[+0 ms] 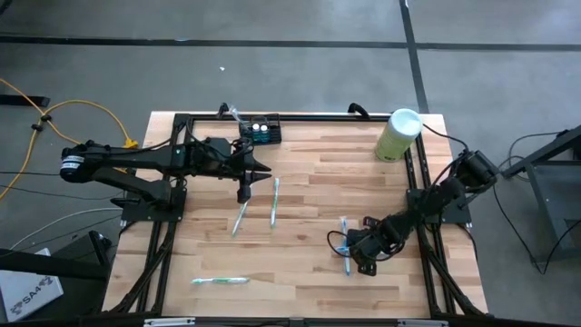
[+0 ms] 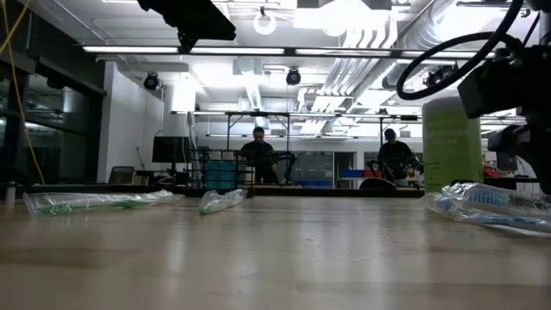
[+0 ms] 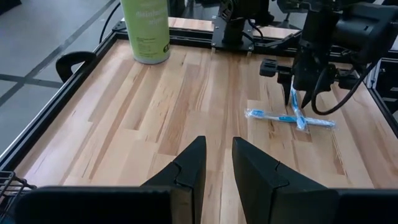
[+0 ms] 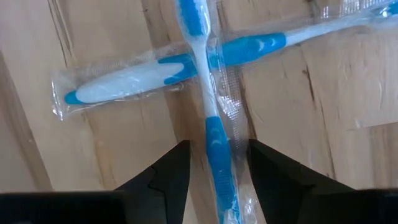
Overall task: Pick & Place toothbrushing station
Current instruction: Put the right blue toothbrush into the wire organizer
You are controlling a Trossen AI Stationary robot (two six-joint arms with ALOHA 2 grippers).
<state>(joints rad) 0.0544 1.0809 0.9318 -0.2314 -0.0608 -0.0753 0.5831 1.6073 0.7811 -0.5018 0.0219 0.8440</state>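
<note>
Toothbrushing station parked at the table's far edge, just beyond the left gripper.

Looks light, rigid, open wire mesh, so I'd pinch a side wall. Left fingers part open, empty; right gripper straddles a crinkly, slippery wrapped blue toothbrush, not clamped yet.

Both arms are dark, near-black jointed links; the left arm carries a silver-ringed cylindrical motor housing at the joint farthest from the pale green cylinder, and the right arm has a blocky black joint just beside that cylinder's corner of the table. Thin black cables loop off the right arm's wrist. Each gripper ends in two matte black wedge-shaped fingers with flat, angular inner faces, seen also on the right gripper.
</note>
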